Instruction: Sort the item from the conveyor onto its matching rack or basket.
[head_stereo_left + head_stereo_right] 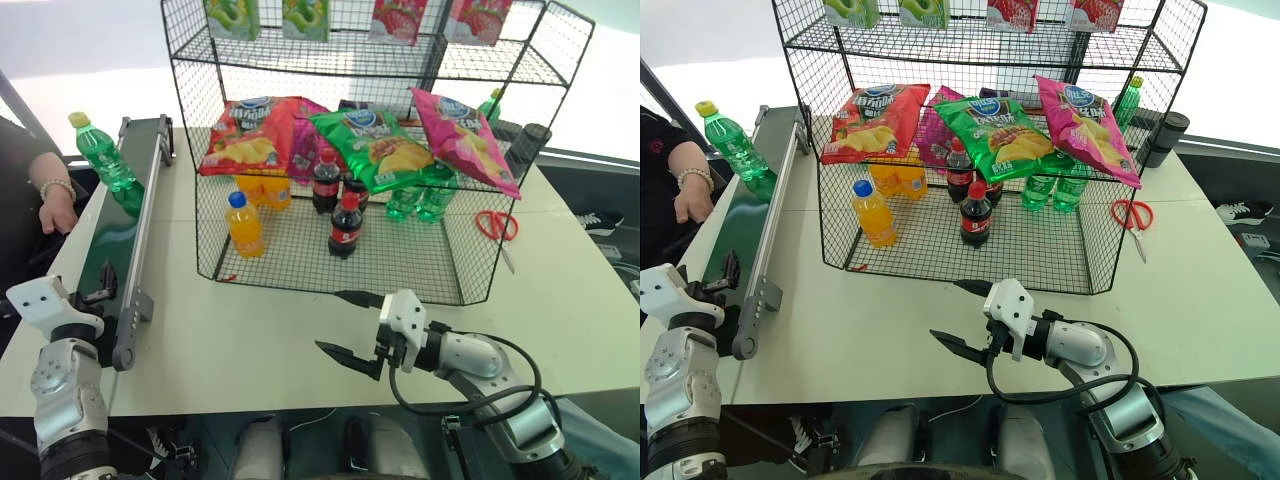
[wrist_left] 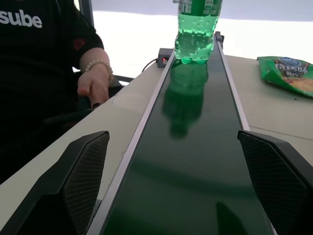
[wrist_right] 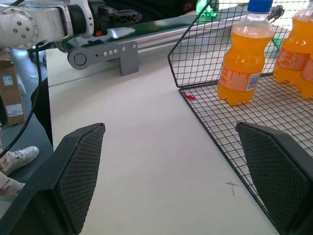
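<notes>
The item, a clear-green bottle (image 1: 103, 153) with a yellow cap, stands upright at the far end of the conveyor (image 1: 108, 245), a dark-green belt between grey rails along the table's left side. My left gripper (image 2: 173, 137) hangs open over the belt's near end and points up the belt at the bottle (image 2: 195, 29), well short of it. The black wire rack (image 1: 400, 260) fills the table's middle and back. My right gripper (image 1: 340, 325) stands open above the bare table in front of the rack, holding nothing.
The rack's lower tier holds three orange bottles (image 1: 244, 225), three cola bottles (image 1: 345, 225) and green bottles (image 1: 420, 200). Chip bags (image 1: 375, 148) lie on the tier above. Red scissors (image 1: 497, 225) lie to the right. A person's hand (image 1: 57, 205) rests left of the conveyor.
</notes>
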